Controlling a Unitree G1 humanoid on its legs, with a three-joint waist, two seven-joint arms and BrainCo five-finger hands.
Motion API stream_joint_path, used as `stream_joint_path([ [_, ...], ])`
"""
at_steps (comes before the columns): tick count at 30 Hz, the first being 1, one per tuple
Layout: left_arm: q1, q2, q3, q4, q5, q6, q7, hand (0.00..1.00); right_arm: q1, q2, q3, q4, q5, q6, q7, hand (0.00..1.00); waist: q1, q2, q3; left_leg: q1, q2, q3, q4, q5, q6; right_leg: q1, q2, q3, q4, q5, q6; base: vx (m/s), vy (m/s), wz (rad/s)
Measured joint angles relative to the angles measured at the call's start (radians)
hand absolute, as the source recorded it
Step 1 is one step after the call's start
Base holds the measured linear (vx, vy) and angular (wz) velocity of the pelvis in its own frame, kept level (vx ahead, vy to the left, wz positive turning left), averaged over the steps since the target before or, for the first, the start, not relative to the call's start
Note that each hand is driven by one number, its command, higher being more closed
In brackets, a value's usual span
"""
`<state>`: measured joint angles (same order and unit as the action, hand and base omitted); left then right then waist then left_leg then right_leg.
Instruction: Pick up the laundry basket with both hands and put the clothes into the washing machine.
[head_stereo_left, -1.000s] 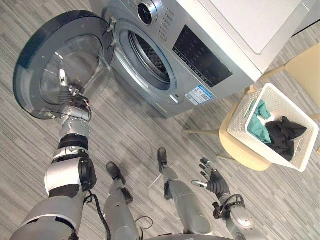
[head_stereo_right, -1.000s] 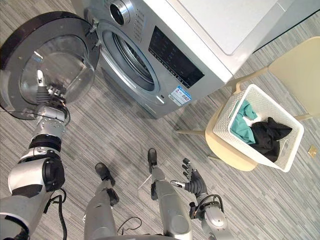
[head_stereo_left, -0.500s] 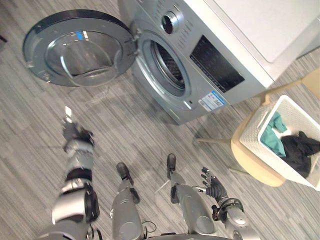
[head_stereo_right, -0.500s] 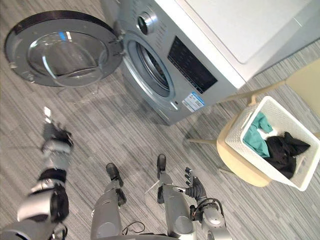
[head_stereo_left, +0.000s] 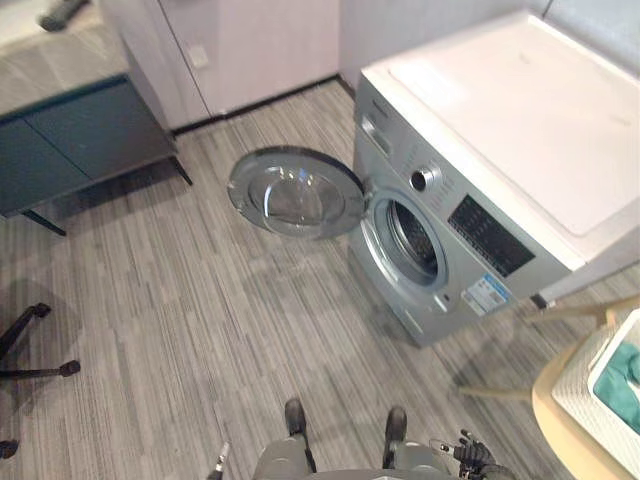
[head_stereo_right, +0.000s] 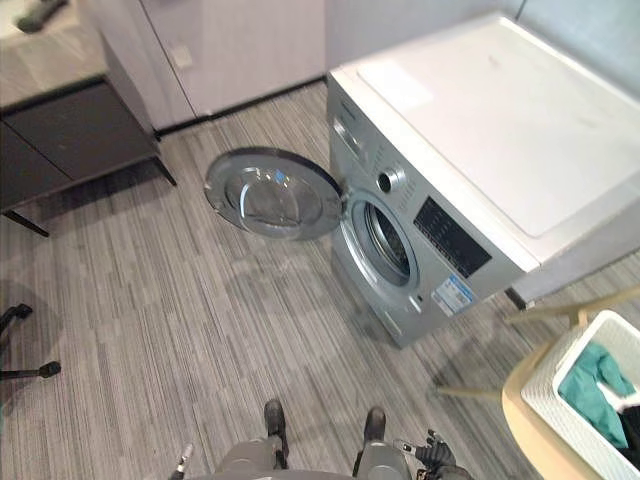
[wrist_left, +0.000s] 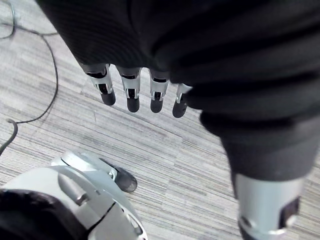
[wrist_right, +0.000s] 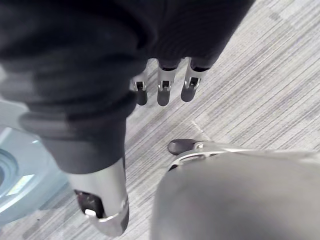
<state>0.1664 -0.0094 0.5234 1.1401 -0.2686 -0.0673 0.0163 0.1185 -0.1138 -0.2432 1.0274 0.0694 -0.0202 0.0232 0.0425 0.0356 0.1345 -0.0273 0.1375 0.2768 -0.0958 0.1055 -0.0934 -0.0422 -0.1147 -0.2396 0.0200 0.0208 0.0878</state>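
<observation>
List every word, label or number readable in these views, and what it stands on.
Nothing can be read as text.
White-and-blue sticker on the washing machine front: print too small.
Dark control panel: markings too small.
Blue sticker on the open door: too small.

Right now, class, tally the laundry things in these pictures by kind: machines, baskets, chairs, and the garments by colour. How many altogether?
Washing machine: 1
Laundry basket: 1
Chair under the basket: 1
Teal garment: 1
Black garment: 1
Total: 5
</observation>
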Motion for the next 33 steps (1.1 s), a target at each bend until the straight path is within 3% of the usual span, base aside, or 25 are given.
stream_joint_path([
  [7,0.002,-0.01,0.017,-0.015,0.044,0.015,-0.015,0.0,-0.054,0.05,0.003,0.05,-0.004,0.012,0.002,0.0,0.0,-0.001,-0.053,0.072,0.004,-0.031,0.02,-0.008,-0.001,0.112,0.003,-0.036,-0.024,-0.014,-0.002,0.02,0.005,0.18],
  [9,0.009,-0.006,-0.022,-0.049,0.037,0.014,-0.015,0.0,-0.071,0.047,0.037,0.049,-0.002,0.021,0.002,0.0,0.001,-0.006,-0.049,0.021,0.021,-0.05,0.162,-0.054,0.009,0.131,-0.002,-0.049,-0.014,-0.033,-0.004,-0.05,-0.002,0.32],
  [11,0.007,0.003,-0.077,-0.093,0.007,0.008,-0.013,0.0,-0.08,0.045,0.055,0.049,-0.002,0.029,0.0,0.0,-0.001,-0.008,-0.043,-0.093,0.031,-0.079,0.407,-0.081,0.013,0.146,-0.013,-0.087,0.017,-0.053,-0.006,-0.13,-0.003,0.5],
  [13,0.005,-0.005,-0.091,-0.109,-0.003,0.003,-0.013,0.0,-0.108,0.044,0.052,0.049,-0.001,0.03,-0.003,0.0,0.0,0.001,-0.041,-0.114,0.04,-0.085,0.444,-0.083,0.013,0.139,-0.013,-0.095,0.029,-0.053,-0.013,-0.1,0.016,0.15],
  [14,-0.007,-0.015,-0.076,-0.109,-0.005,0.005,-0.012,0.0,-0.126,0.049,0.04,0.049,0.003,0.03,-0.006,0.0,0.005,0.007,-0.033,-0.151,0.07,-0.069,0.634,-0.171,0.035,0.129,-0.017,-0.095,0.044,-0.045,-0.027,-0.1,0.06,-0.16],
  [16,0.006,-0.032,-0.05,-0.108,-0.003,0.006,-0.012,0.0,-0.141,0.052,0.024,0.038,0.02,0.029,-0.011,0.0,0.001,0.021,-0.035,-0.138,0.09,-0.063,0.869,-0.251,0.008,0.126,-0.017,-0.06,0.059,-0.039,-0.022,-0.09,0.136,-0.4],
  [18,0.004,-0.038,-0.041,-0.106,0.003,0.007,-0.013,0.0,-0.134,0.066,0.013,0.014,0.034,0.028,-0.018,0.0,-0.004,0.028,-0.036,-0.098,0.086,-0.087,0.84,-0.31,-0.023,0.107,-0.002,-0.03,0.053,-0.019,-0.013,-0.09,0.216,-0.46],
  [19,-0.002,-0.041,-0.03,-0.101,0.003,0.008,-0.015,0.0,-0.129,0.082,0.001,0.011,0.039,0.029,-0.019,0.0,0.002,0.026,-0.043,-0.073,0.055,-0.092,0.753,-0.346,-0.027,0.076,0.004,0.002,0.036,0.003,-0.007,-0.1,0.152,-0.5],
  [20,-0.005,-0.033,-0.021,-0.098,0.002,0.007,-0.014,0.0,-0.126,0.097,-0.002,0.011,0.037,0.03,-0.017,0.0,-0.001,0.005,-0.05,-0.059,0.03,-0.105,0.693,-0.356,-0.026,0.058,-0.002,0.017,0.023,0.015,-0.011,-0.09,0.104,-0.64],
  [21,-0.023,-0.015,-0.018,-0.087,0.003,0.006,-0.014,0.0,-0.122,0.118,-0.003,0.013,0.027,0.03,0.002,0.0,-0.005,-0.029,-0.064,-0.019,-0.011,-0.115,0.529,-0.377,0.01,0.011,-0.01,0.051,0.011,0.053,-0.03,-0.07,0.072,-0.39],
  [22,-0.035,-0.016,-0.021,-0.084,0.003,0.006,-0.014,0.0,-0.122,0.12,-0.003,0.014,0.016,0.03,0.003,0.0,-0.008,-0.03,-0.062,0.001,-0.016,-0.101,0.469,-0.393,0.04,-0.005,-0.01,0.053,0.012,0.066,-0.03,-0.1,0.103,-0.39],
  [23,-0.057,-0.008,-0.023,-0.077,0.003,0.006,-0.014,0.0,-0.121,0.131,-0.003,0.018,0.003,0.031,0.003,0.0,-0.014,-0.052,-0.051,0.01,-0.031,-0.077,0.429,-0.376,0.058,-0.02,-0.023,0.064,0.013,0.084,-0.03,-0.19,0.102,-0.52],
  [25,-0.063,0.0,-0.043,-0.068,0.004,0.003,-0.013,0.0,-0.106,0.13,-0.001,0.008,-0.004,0.03,0.003,0.0,-0.022,-0.057,-0.052,0.028,-0.043,-0.01,0.384,-0.355,0.072,-0.058,-0.03,0.099,0.025,0.123,-0.05,-0.23,0.074,-0.89],
  [26,-0.068,0.002,-0.055,-0.068,0.004,0.003,-0.013,0.0,-0.104,0.127,0.018,-0.003,-0.003,0.028,0.003,0.0,-0.028,-0.057,-0.051,0.03,-0.046,0.042,0.369,-0.351,0.078,-0.099,-0.03,0.112,0.042,0.149,-0.025,-0.18,0.016,-1.28],
  [27,-0.082,0.004,-0.061,-0.066,0.005,0.002,-0.012,0.0,-0.103,0.127,0.027,-0.013,-0.003,0.028,0.002,0.0,-0.025,-0.06,-0.053,0.024,-0.041,0.105,0.345,-0.33,0.09,-0.149,-0.026,0.103,0.051,0.175,-0.029,-0.15,-0.016,-1.31],
  [28,-0.093,0.003,-0.063,-0.064,0.005,0.001,-0.012,0.0,-0.107,0.126,0.027,-0.021,-0.002,0.028,0.002,0.0,-0.027,-0.057,-0.053,0.016,-0.032,0.134,0.337,-0.319,0.094,-0.18,-0.025,0.089,0.089,0.162,-0.04,-0.15,-0.061,-1.19],
  [29,-0.122,-0.004,-0.067,-0.057,0.008,0.001,-0.011,0.0,-0.111,0.117,0.024,-0.029,-0.002,0.027,0.001,0.0,-0.03,-0.055,-0.051,0.007,-0.006,0.167,0.327,-0.299,0.086,-0.225,-0.027,-0.001,0.22,0.084,-0.091,-0.08,-0.07,-0.79],
  [30,-0.133,-0.006,-0.073,-0.049,0.019,0.001,-0.01,0.0,-0.111,0.11,0.02,-0.03,-0.002,0.027,0.001,0.0,-0.029,-0.048,-0.047,0.012,0.007,0.18,0.315,-0.287,0.079,-0.235,-0.032,-0.042,0.293,0.036,-0.113,-0.03,-0.092,-0.89],
  [32,-0.149,-0.013,-0.08,-0.049,0.045,0.003,-0.009,0.0,-0.104,0.109,0.005,-0.013,-0.001,0.027,0.001,0.0,-0.026,-0.048,-0.044,0.066,0.048,0.255,0.289,-0.254,0.045,-0.203,-0.087,-0.121,0.477,-0.099,-0.106,0.03,-0.135,-0.91],
  [33,-0.148,-0.008,-0.079,-0.049,0.045,0.003,-0.009,0.0,-0.101,0.111,0.004,-0.009,-0.001,0.027,0.001,0.0,-0.027,-0.064,-0.045,0.085,0.047,0.275,0.286,-0.25,0.039,-0.194,-0.104,-0.12,0.486,-0.121,-0.102,0.0,-0.199,-0.92],
])
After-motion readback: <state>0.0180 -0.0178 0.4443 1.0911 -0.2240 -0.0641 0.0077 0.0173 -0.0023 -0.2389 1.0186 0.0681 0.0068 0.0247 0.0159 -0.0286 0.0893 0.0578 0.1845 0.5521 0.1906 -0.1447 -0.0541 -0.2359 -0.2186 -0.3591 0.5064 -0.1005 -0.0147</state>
